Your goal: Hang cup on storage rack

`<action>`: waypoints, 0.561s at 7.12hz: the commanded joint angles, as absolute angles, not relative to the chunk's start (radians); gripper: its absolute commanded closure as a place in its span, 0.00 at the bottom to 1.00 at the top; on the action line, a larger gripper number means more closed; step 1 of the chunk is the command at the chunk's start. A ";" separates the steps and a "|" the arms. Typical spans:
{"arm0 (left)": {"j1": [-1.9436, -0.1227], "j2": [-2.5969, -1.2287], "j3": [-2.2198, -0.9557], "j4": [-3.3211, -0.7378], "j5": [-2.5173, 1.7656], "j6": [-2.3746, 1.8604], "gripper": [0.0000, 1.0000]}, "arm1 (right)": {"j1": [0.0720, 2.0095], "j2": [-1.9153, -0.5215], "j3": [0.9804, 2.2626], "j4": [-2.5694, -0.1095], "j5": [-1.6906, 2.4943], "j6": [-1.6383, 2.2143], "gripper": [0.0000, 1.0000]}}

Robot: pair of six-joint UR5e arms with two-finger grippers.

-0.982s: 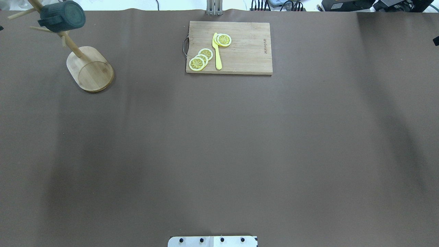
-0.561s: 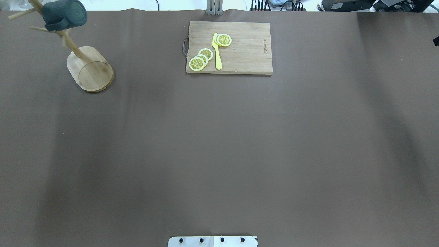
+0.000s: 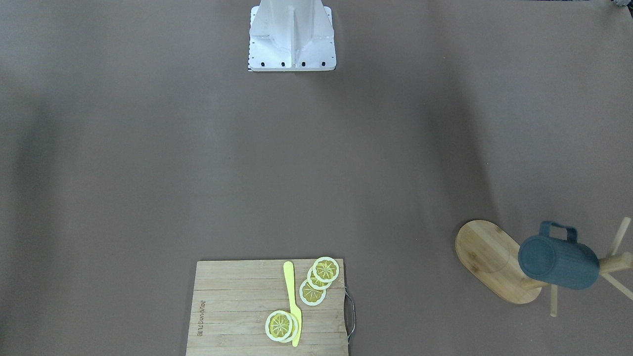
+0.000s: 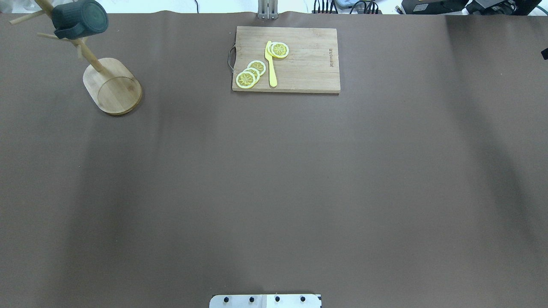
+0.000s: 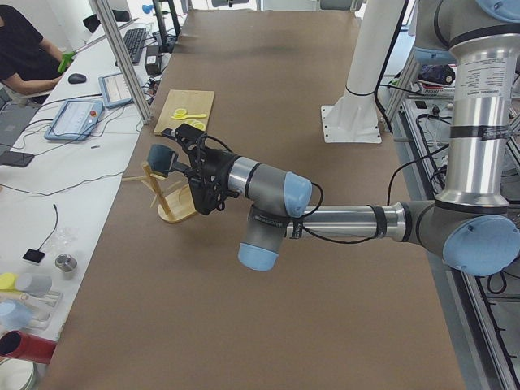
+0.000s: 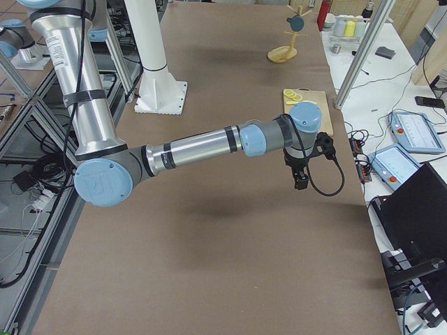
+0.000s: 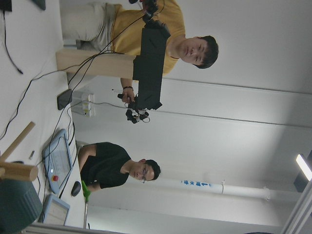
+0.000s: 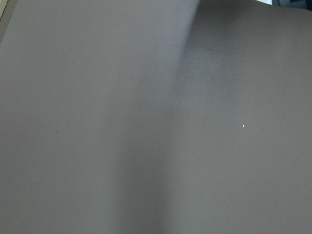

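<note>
The cup (image 4: 79, 19) sits high on the rack (image 4: 113, 87) at about ten o'clock on the table, tipped on its side among the pegs with its handle toward the robot. Which peg carries it cannot be told. The left gripper (image 5: 185, 148) hovers just beside it, and whether its jaws are wide or narrow cannot be told. At twelve o'clock lies a cutting board (image 4: 286, 59) with lemon slices (image 4: 250, 73) and a yellow knife (image 4: 271, 64). The right gripper (image 6: 300, 180) hangs near two o'clock, its jaws equally unreadable. The hanging looks done, so the next move calls for a clean retreat without nudging the pegs.
</note>
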State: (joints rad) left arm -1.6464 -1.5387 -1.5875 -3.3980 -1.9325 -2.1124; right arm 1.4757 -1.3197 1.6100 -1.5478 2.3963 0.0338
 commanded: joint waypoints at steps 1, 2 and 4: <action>-1.704 -1.479 -1.611 -3.318 -1.837 -1.634 0.02 | 1.476 -1.321 1.608 -1.548 2.396 0.034 0.00; -1.703 -1.461 -1.611 -3.297 -1.751 -1.458 0.02 | 1.476 -1.325 1.606 -1.548 2.387 0.035 0.00; -1.706 -1.428 -1.615 -3.237 -1.724 -1.090 0.02 | 1.483 -1.345 1.606 -1.548 2.372 0.034 0.00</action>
State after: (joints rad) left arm -1.7028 -1.4467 -1.6090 -3.2822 -1.7451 -1.3308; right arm 1.4782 -1.3329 1.6049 -1.5478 2.3780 0.0348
